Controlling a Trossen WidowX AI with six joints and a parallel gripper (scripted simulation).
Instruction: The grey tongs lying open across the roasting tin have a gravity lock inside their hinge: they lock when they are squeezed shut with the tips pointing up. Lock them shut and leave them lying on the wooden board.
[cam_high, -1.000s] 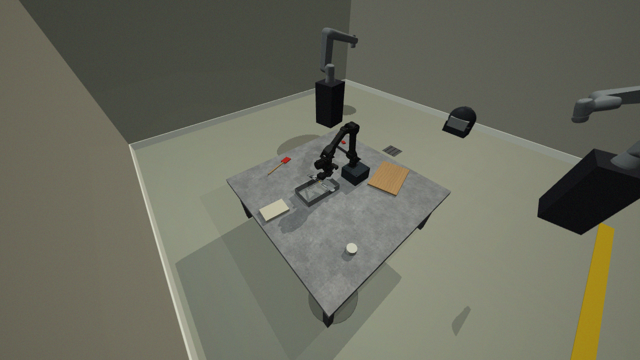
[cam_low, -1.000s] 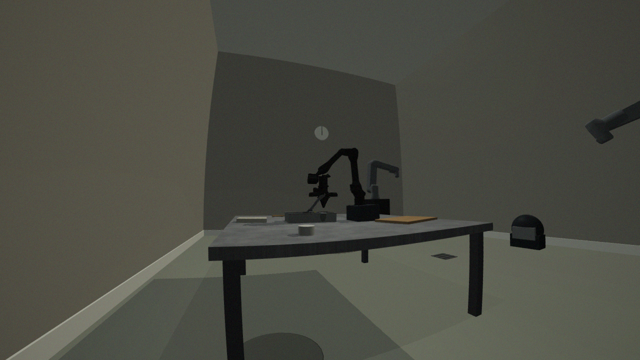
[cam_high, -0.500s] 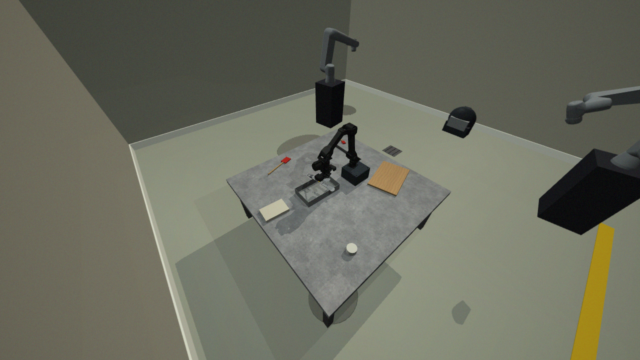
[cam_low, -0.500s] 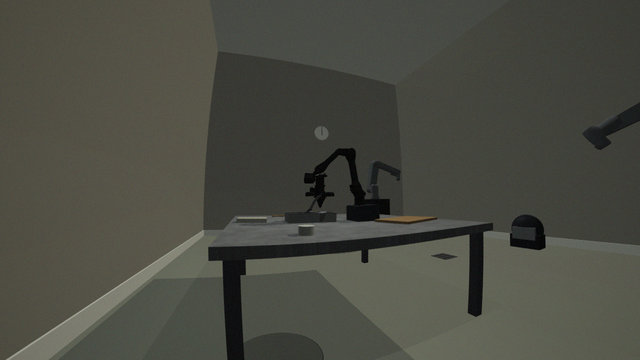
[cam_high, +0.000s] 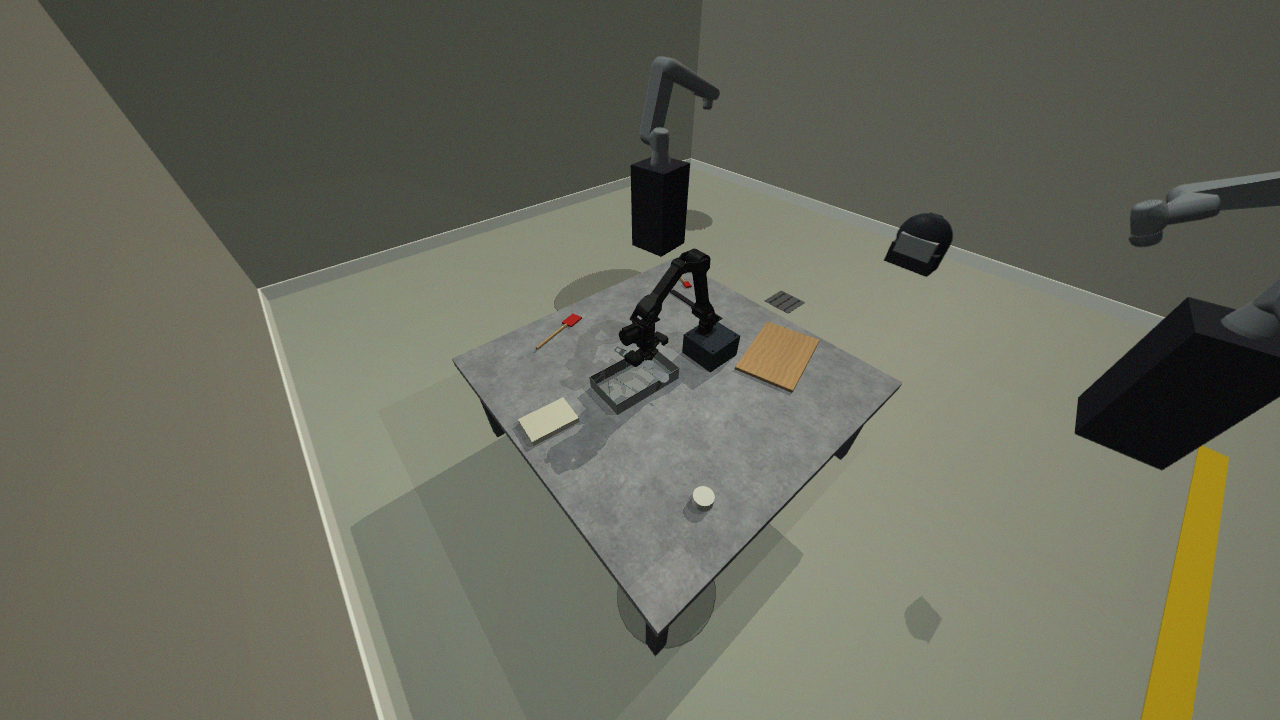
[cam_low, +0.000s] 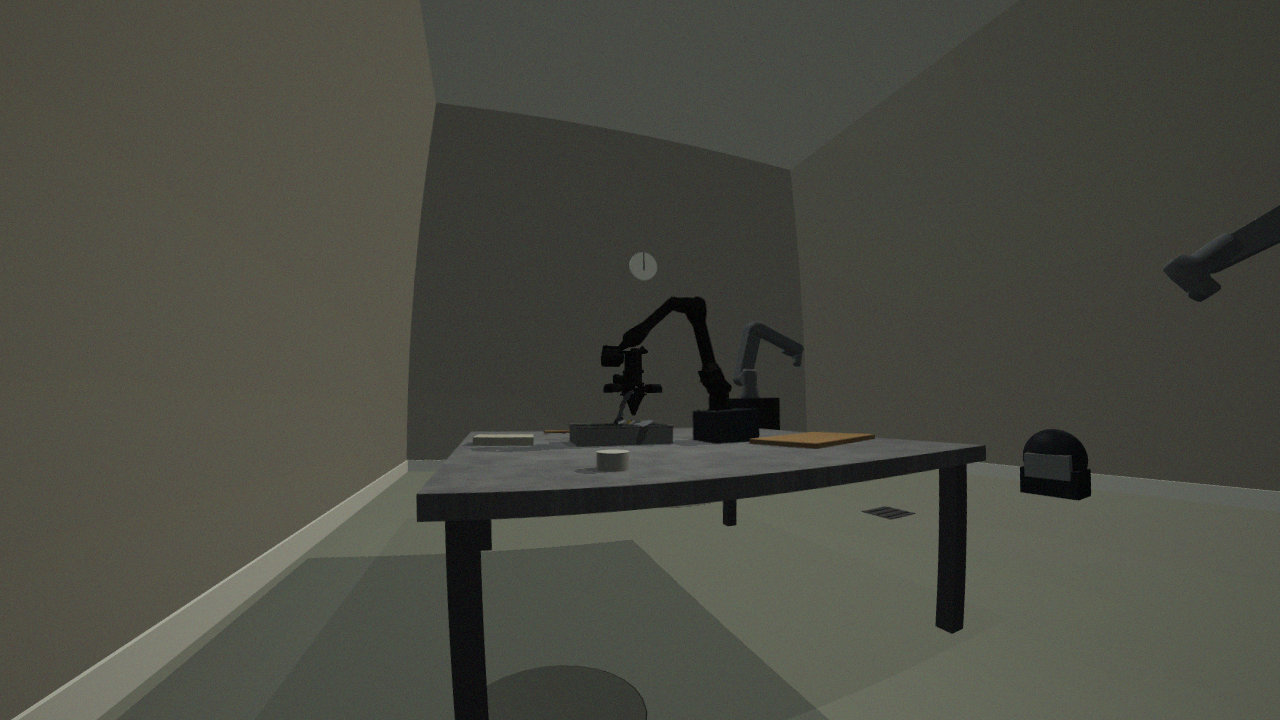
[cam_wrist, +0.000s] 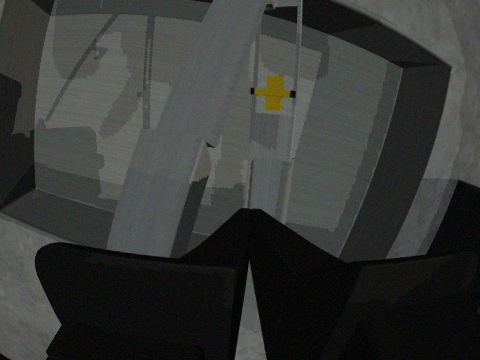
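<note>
The grey tongs (cam_wrist: 170, 125) (cam_low: 621, 407) lie across the roasting tin (cam_high: 640, 400) (cam_low: 595, 435) (cam_wrist: 415, 130), arms apart. In the exterior view one arm slopes up beside my fingers. In the wrist view this wide arm is left of my fingertips, and the narrower arm, by a yellow cross-shaped mark (cam_wrist: 274, 93), runs straight ahead of them. My gripper (cam_high: 637, 360) (cam_low: 634, 411) (cam_wrist: 249, 219) points down over the tin, fingertips together with nothing seen between them. Whether the tips touch the tongs is unclear. The hinge is not clearly seen. The wooden board (cam_high: 778, 356) (cam_low: 810, 439) lies right of my base, with nothing on it.
My dark base block (cam_high: 711, 345) (cam_low: 725, 425) stands between tin and board. A cream block (cam_high: 547, 420) (cam_low: 503, 439) lies left of the tin. A white round piece (cam_high: 703, 497) (cam_low: 612, 460) stands nearer the front. A red-headed spatula (cam_high: 571, 320) lies behind the tin.
</note>
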